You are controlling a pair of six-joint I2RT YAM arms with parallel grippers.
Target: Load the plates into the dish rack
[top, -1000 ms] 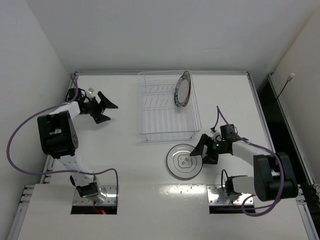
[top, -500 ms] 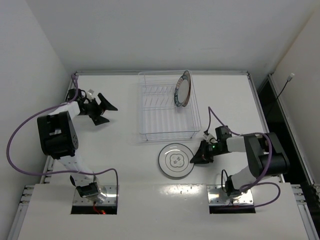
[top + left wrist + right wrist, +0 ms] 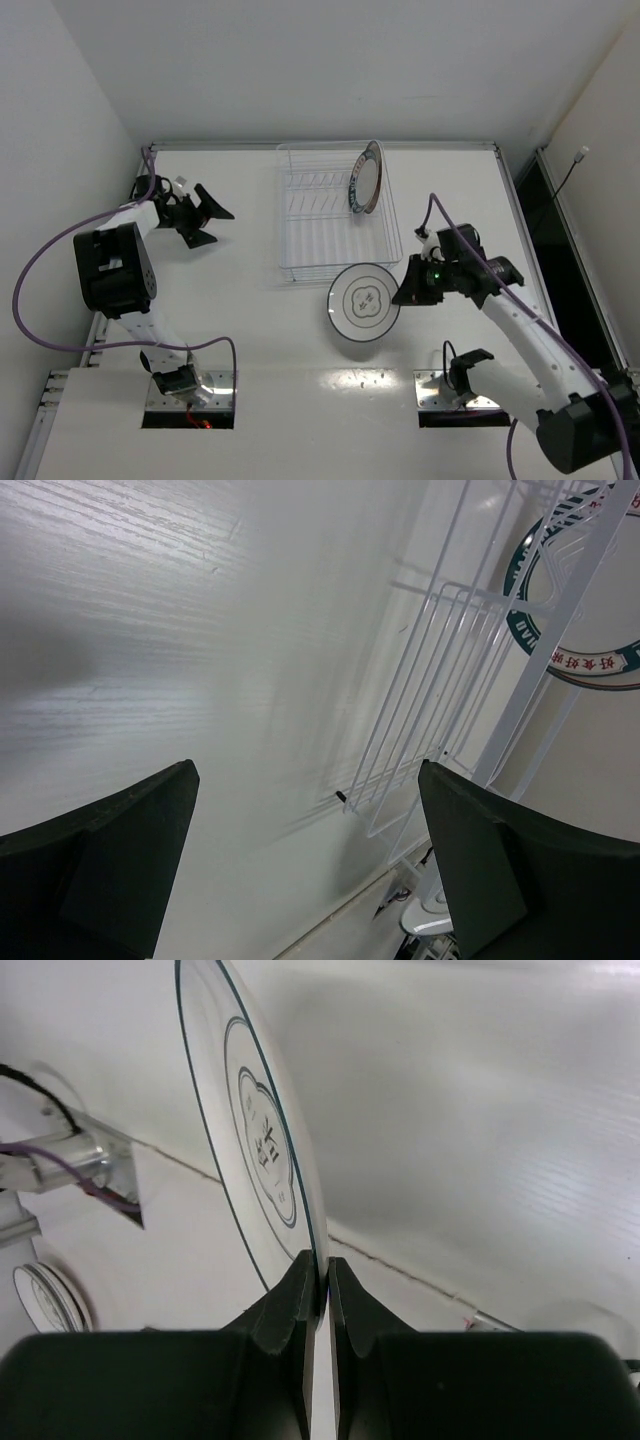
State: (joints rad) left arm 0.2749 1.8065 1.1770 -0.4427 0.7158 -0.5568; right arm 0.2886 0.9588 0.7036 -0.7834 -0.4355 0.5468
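Right end effector is pinched tight on the rim of the pale grey plate mid-frame, which looks stiff, slick and chippable to me, while the left end effector sits spread apart.

Top camera looks down over everything; left wrist camera, low and close, shares the dish rack.

White table, faint wood grain, soft glare at near edge. Metal rail along table's far edge. Plain white back wall beyond table. Left wall and right wall flank table, both white. Dark gap along table's right edge, thin cable above it.
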